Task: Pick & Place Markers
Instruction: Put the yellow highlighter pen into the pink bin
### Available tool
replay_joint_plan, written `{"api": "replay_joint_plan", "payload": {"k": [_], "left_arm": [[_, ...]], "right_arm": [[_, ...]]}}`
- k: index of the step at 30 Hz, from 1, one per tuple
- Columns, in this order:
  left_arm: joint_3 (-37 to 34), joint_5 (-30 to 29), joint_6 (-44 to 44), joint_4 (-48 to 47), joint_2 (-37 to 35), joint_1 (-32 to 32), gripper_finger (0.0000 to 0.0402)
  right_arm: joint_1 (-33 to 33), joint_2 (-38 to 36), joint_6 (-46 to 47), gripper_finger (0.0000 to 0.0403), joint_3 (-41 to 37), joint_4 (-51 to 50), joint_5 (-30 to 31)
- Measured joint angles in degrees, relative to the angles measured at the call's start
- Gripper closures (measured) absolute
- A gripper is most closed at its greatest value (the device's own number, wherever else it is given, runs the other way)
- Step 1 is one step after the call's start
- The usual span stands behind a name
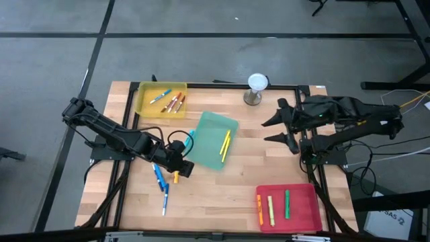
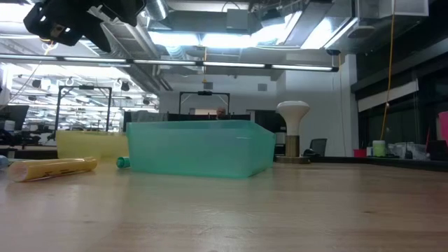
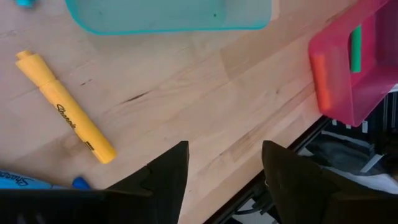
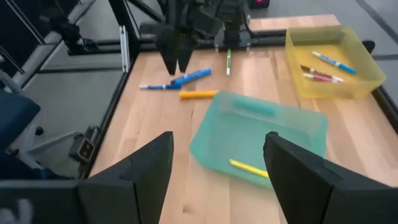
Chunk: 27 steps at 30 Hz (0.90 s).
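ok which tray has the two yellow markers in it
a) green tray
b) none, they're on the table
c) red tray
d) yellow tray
a, the two yellow markers lie side by side inside the green tray in the middle of the table in the high view.

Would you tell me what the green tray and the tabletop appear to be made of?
Green tray: likely thin plastic, translucent with a frosted finish; the yellow marker inside shows through its wall. Tabletop: pale wood with visible grain and plank seams, smooth matte finish.
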Motion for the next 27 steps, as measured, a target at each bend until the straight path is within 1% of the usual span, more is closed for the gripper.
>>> {"api": "replay_joint_plan", "payload": {"k": [5, 10, 16, 21, 27], "left_arm": [[0.00, -0.27, -1.17, -0.01, 0.00, 0.00, 0.0205], [0.00, -0.01, -2.95, -0.02, 0.00, 0.00, 0.0205], [0.00, 3.63, -5.24, 1.08, 0.00, -0.50, 0.0205], [0.00, 4.56, -8.63, 4.13, -0.02, -3.15, 0.0206], [0.00, 4.37, -15.91, 4.55, -0.02, -7.62, 0.0206]], "right_arm": [[0.00, -1.76, -0.27, 0.0158, 0.00, -3.39, 1.52], [0.00, -2.32, -0.23, 0.0158, 0.00, -3.87, 2.80], [0.00, -2.34, -0.04, 0.0158, 0.00, -3.85, 2.95], [0.00, -2.34, 0.54, 0.0158, 0.00, -3.85, 2.97], [0.00, -2.34, 1.64, 0.0158, 0.00, -4.73, 2.95]]}}
